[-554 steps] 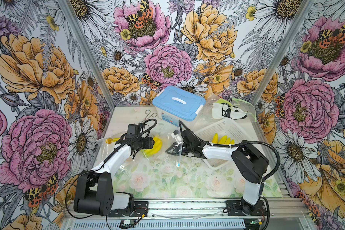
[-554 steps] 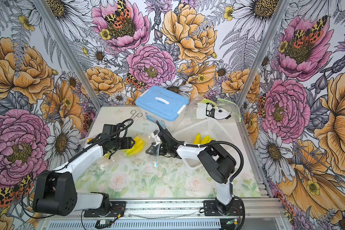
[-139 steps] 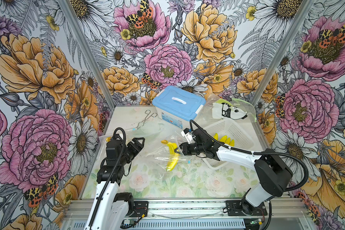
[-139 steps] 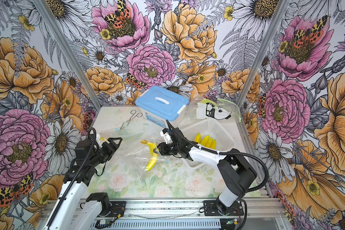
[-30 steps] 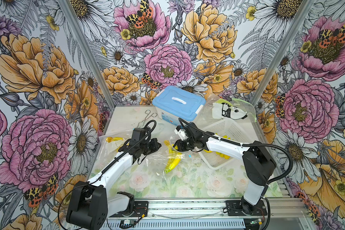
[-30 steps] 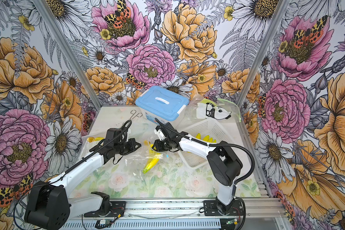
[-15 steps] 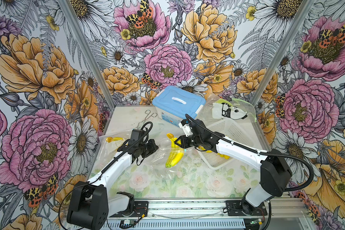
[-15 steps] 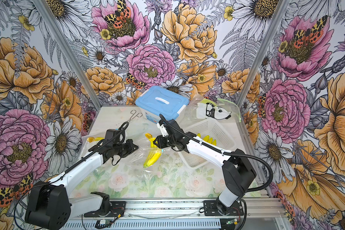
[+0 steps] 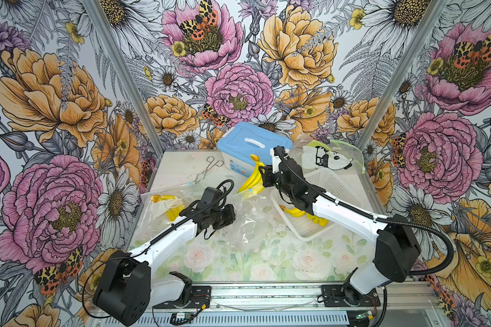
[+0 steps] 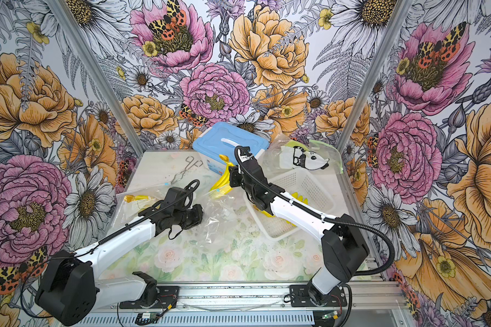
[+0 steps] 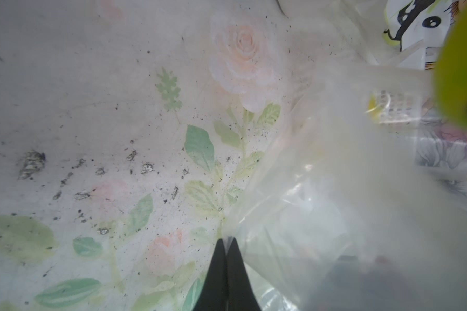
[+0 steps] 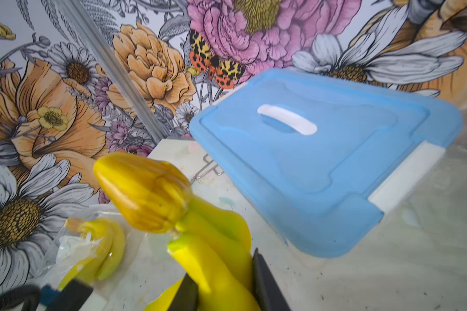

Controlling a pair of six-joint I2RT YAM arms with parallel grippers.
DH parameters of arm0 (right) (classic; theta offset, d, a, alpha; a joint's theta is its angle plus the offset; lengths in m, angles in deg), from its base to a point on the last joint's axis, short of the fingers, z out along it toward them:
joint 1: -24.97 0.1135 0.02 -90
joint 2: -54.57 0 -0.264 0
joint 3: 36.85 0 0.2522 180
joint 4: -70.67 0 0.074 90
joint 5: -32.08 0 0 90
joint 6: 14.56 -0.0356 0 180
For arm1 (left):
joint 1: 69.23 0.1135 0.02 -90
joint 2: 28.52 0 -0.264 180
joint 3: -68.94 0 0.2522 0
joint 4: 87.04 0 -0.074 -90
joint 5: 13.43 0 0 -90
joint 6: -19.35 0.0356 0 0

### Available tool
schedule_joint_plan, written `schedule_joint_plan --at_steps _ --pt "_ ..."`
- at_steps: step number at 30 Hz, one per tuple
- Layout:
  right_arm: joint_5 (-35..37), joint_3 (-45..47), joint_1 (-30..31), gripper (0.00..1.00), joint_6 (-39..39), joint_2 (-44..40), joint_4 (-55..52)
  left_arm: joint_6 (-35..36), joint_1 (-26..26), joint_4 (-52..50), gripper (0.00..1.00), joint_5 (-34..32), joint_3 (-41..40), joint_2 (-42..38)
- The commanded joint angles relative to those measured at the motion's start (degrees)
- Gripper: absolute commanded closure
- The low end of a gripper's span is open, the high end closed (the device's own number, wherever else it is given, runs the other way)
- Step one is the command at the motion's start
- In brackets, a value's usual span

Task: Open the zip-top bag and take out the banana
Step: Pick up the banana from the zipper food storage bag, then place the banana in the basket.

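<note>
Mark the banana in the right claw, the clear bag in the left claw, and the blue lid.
banana (image 12: 216,250): right wrist view, on its yellow body.
clear bag (image 9: 248,223): a top view, on its crumpled middle.
blue lid (image 9: 238,140): a top view, flat surface beside the handle.

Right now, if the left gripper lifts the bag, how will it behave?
Probably floppy: the bag lies crumpled and creased, so it should drape from the left gripper. Likely very light: thin clear film, and the banana looks mostly out. Possibly slippery: it's glossy and pinched only at one edge.
</note>
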Motion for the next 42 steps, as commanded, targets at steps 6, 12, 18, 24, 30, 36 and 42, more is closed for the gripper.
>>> schedule_joint_plan --at_steps 6,12,18,24,30,36,42 --pt "7.97 -0.50 -6.60 0.82 0.95 -5.31 6.83 0.70 6.64 -3.73 1.00 -1.26 -2.11 -7.00" --pt "4.19 8.20 -15.33 0.81 -3.01 -14.83 0.92 2.58 16.44 -5.33 1.00 2.29 -2.28 -10.62" --pt "-1.23 22.44 -23.81 0.80 -7.27 -25.44 -6.14 3.28 20.00 -5.29 1.00 2.83 0.77 -10.07" --pt "-6.56 26.25 -32.60 0.80 -9.44 -24.22 -6.58 3.11 20.00 -5.20 1.00 2.58 3.54 -7.70" --pt "-10.32 24.04 -38.65 0.79 -9.65 -17.05 -6.50 2.53 19.98 -5.17 1.00 2.01 5.61 -5.97" --pt "-15.19 23.74 -42.49 0.58 -10.93 -13.05 -5.53 2.05 20.00 -4.99 1.00 1.49 7.66 -4.50" --pt "-17.71 24.16 -43.96 0.30 -10.75 -15.49 -6.55 1.01 20.17 -2.67 1.00 1.13 9.02 -1.96"
